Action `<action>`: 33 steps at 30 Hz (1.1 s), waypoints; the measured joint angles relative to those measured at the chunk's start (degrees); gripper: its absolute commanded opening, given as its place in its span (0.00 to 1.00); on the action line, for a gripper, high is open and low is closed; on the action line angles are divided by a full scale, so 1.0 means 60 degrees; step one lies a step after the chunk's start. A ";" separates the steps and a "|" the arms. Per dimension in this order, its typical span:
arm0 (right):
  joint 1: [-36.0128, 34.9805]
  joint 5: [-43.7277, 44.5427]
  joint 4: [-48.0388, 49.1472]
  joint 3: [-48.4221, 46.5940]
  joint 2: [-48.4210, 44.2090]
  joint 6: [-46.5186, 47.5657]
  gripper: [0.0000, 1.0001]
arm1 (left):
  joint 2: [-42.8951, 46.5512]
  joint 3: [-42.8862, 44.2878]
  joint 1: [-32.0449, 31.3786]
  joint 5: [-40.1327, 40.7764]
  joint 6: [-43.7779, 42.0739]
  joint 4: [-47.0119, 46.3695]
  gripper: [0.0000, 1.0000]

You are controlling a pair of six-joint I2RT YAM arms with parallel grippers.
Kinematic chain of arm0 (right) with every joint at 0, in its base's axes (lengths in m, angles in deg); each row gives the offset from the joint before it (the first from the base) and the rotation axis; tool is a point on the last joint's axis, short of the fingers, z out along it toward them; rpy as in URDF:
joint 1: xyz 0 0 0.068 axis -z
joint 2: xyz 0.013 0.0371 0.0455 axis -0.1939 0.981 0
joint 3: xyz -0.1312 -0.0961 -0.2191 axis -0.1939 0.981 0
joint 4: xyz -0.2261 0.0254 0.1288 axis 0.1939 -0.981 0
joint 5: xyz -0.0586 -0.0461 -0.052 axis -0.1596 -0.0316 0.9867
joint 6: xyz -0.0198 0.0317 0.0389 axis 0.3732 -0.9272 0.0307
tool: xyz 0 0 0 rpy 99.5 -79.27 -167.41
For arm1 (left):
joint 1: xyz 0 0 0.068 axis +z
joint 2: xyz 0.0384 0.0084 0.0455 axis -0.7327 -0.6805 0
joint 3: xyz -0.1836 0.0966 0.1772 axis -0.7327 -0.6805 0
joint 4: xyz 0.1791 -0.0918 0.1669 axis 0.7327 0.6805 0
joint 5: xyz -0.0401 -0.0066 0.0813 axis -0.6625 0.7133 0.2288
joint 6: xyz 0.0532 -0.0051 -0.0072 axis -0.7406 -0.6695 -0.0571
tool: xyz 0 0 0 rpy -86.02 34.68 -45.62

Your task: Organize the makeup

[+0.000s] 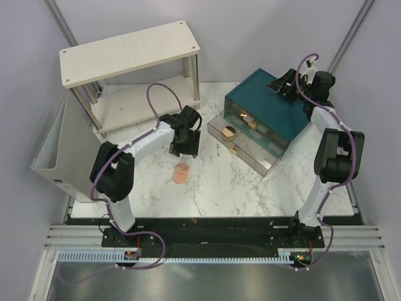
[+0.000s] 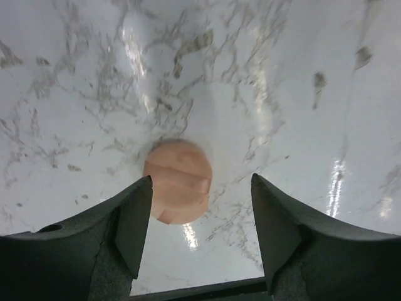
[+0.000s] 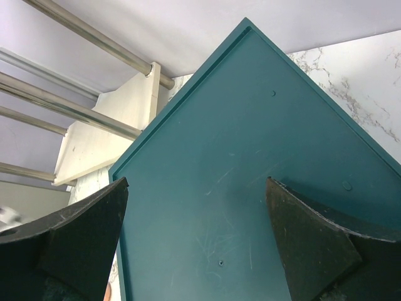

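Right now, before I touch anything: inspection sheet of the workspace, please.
Surface: marble-pattern table top, no spills seen.
Job's things: peach-pink sponge lying loose on the table; round gold-rimmed pot in an open drawer of the teal box.
Clutter: one orange speck at the near edge, too small to identify.
Grippers: left gripper open, above the sponge, not gripping it; right gripper open over the box top, holding nothing.
Cables: purple cables loop along both arms, clear of the items.
Surroundings: two-tier shelf back left, grey bin at the left edge.
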 measured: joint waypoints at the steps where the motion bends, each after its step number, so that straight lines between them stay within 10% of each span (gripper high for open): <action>1: 0.0000 0.0000 0.0000 0.0000 0.0000 -0.0011 0.98 | -0.0007 -0.0437 0.0000 -0.0004 0.0120 0.0011 0.69; 18: -0.0036 -0.0106 0.0168 0.0087 0.0000 -0.0106 0.98 | -0.0576 -0.1752 -0.0018 -0.0310 0.1082 -0.0645 0.57; 27: -0.0036 -0.0120 0.0168 0.0091 0.0000 -0.0102 0.98 | -0.0739 -0.1756 -0.0015 -0.0466 0.1118 -0.0718 0.02; 33: -0.0036 -0.0127 0.0168 0.0091 0.0000 -0.0102 0.98 | -0.0736 -0.1723 -0.0015 -0.0499 0.1111 -0.0729 0.02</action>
